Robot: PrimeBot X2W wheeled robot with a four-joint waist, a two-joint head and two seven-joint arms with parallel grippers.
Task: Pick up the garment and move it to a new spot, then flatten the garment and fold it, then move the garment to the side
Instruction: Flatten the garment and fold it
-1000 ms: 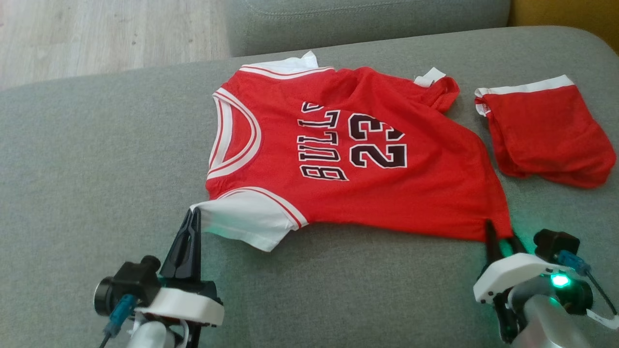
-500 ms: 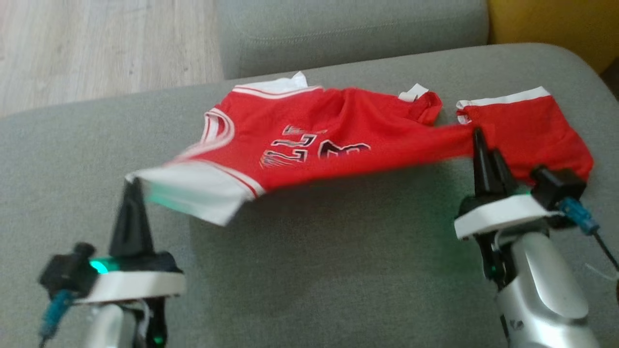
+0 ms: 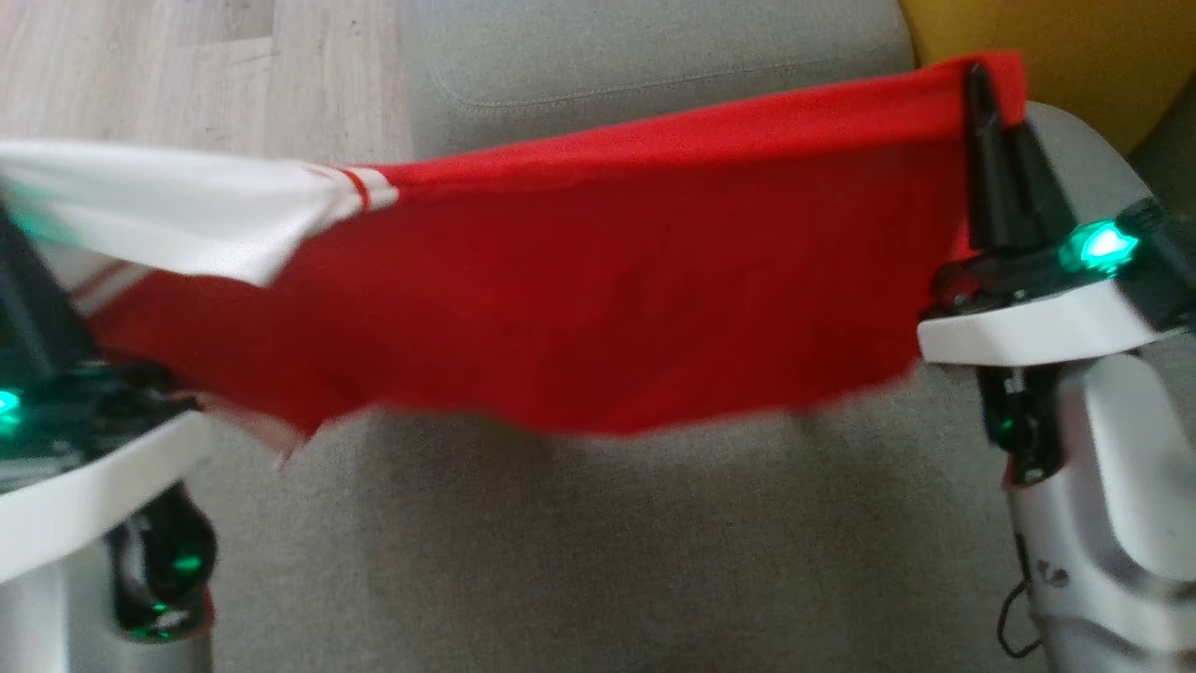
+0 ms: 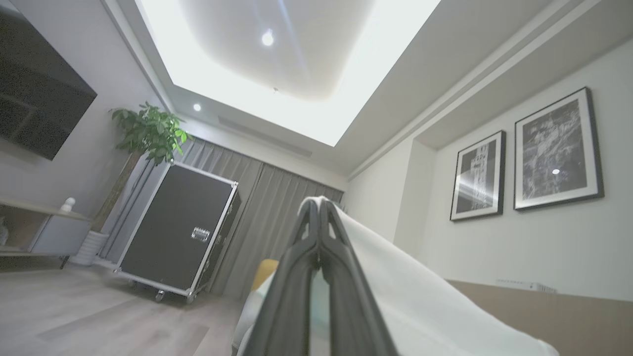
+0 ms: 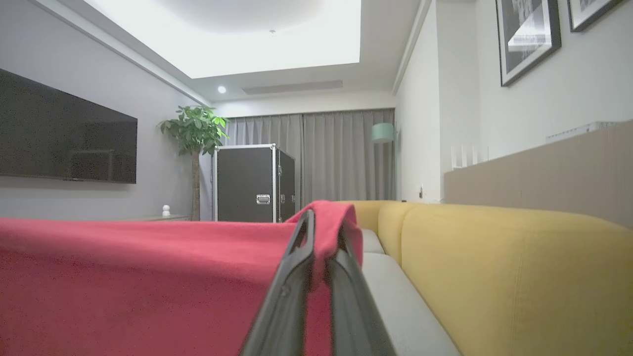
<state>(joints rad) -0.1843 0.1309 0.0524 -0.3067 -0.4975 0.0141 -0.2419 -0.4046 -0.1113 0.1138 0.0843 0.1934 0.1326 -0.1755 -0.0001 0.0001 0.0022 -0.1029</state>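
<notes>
Task garment (image 3: 598, 308), a red jersey w/ white sleeve and red-white trim, hangs stretched in the air over the sofa seat (image 3: 598, 561), held at 2 pts. Top edge is taut, running from the seat's left side to its back-right corner. Red body sags btwn the grips. Lower hem is blurred, so can't tell if it touches the seat. White sleeve end is at left, plain red end at right.

Left hand (image 4: 319, 205): fingers pressed together, no gap, white sleeve cloth pinched at the tips and draping off to the right in left wrist view. Right hand (image 3: 979, 79): fingers closed too and pointing up, red corner of cloth folded over the tips and clamped btwn them. Green light (image 3: 1103, 248) is lit on that wrist.

Around: grey back cushion (image 3: 654, 56) sits behind the garment, its lower part hidden by the cloth's top edge. Yellow sofa section (image 3: 1046, 47) is just beside right hand at the back-right corner. Wood floor (image 3: 140, 65) lies past the seat's back-left. Cloth blocks head view of the seat's back part.

Wrist views, rest of room: black flight case (image 5: 252, 183) on wheels stands by grey curtains (image 5: 341, 153), w/ potted plant (image 5: 195, 133) beside it. Dark TV (image 5: 64, 138) is on one wall, 2 framed prints (image 4: 554, 148) on the other, all well apart from the garment.
</notes>
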